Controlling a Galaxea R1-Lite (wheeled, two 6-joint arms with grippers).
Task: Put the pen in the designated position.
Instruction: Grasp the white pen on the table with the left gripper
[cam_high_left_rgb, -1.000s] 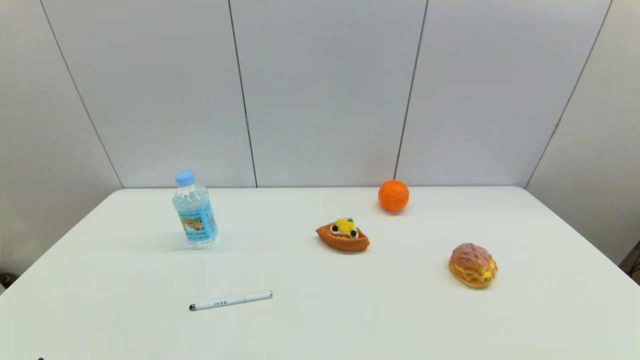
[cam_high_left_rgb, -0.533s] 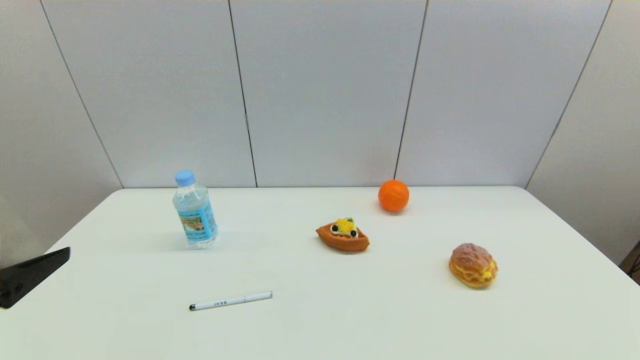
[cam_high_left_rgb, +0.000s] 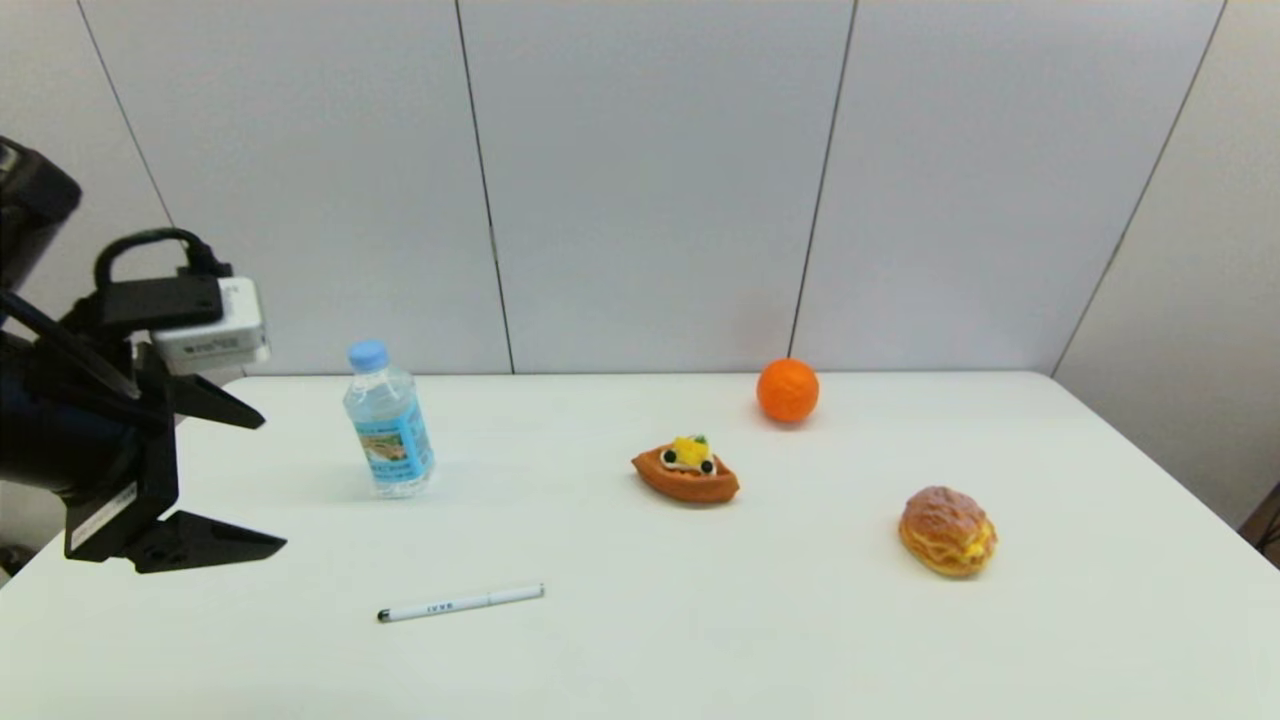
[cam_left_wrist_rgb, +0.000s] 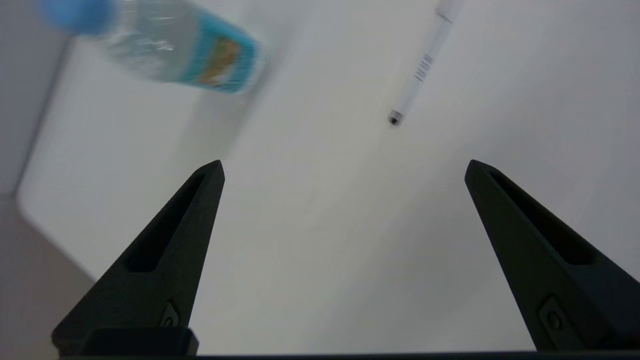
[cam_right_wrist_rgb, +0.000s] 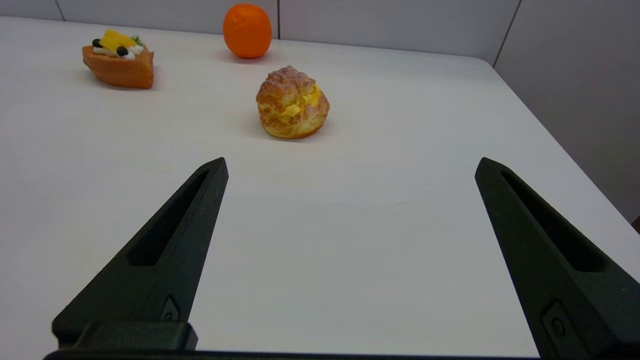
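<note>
A wide white table fills the space in front of pale grey wall panels split by dark seams; its far edge meets the wall and its corners are rounded. The left pincer hangs over the table's left side, its 2 black fingers spread wide with nothing between them, pointing toward the middle. Just past it stands a clear water bottle with a blue cap, upright. Toward the right front lies a cream puff; a boat-shaped fruit tart sits near the centre, and an orange rests close to the back edge. The pen lies flat on the near-left part of the table, dark tip toward the left pincer, well apart from the bottle and the pastries. Bare white surface runs all around it. The right pincer is spread wide over the right front of the table, short of the cream puff.
</note>
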